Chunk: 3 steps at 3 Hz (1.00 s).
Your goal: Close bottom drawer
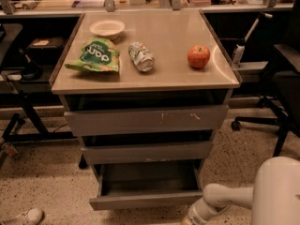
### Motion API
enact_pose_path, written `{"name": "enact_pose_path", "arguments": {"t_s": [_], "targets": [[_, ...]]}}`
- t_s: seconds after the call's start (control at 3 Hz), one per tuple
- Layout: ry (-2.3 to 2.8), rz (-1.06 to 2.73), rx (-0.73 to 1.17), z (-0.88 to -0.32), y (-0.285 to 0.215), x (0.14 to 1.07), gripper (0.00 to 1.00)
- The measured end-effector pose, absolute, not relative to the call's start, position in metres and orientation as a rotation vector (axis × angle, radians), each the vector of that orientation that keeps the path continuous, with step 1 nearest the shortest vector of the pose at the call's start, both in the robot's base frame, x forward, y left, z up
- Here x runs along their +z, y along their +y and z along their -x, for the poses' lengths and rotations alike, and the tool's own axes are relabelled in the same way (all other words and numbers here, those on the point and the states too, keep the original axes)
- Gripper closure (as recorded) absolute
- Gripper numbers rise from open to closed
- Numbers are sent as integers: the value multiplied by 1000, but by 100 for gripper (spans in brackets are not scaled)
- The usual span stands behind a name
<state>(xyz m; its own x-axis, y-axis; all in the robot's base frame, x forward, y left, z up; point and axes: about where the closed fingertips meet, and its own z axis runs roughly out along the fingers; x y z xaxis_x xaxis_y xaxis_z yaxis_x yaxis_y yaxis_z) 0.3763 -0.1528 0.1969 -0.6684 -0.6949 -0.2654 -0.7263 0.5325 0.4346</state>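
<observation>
Gripper [188, 221] low by floor, mostly cut off; its state: cannot tell. Bottom drawer [140, 200] pulled out, front just left of gripper. Place your contact mid-front, push straight toward cabinet, steady, no skew.

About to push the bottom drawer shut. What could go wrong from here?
The gripper sits low beside the right front corner of the bottom drawer; an off-centre push could skew and jam it. A hard shove might jolt the cabinet and roll the can or apple.
</observation>
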Motion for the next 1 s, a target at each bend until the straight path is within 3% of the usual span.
{"name": "enact_pose_path", "arguments": {"t_s": [1.0], "targets": [[2653,1321,701,-424,-144,190,100]]}}
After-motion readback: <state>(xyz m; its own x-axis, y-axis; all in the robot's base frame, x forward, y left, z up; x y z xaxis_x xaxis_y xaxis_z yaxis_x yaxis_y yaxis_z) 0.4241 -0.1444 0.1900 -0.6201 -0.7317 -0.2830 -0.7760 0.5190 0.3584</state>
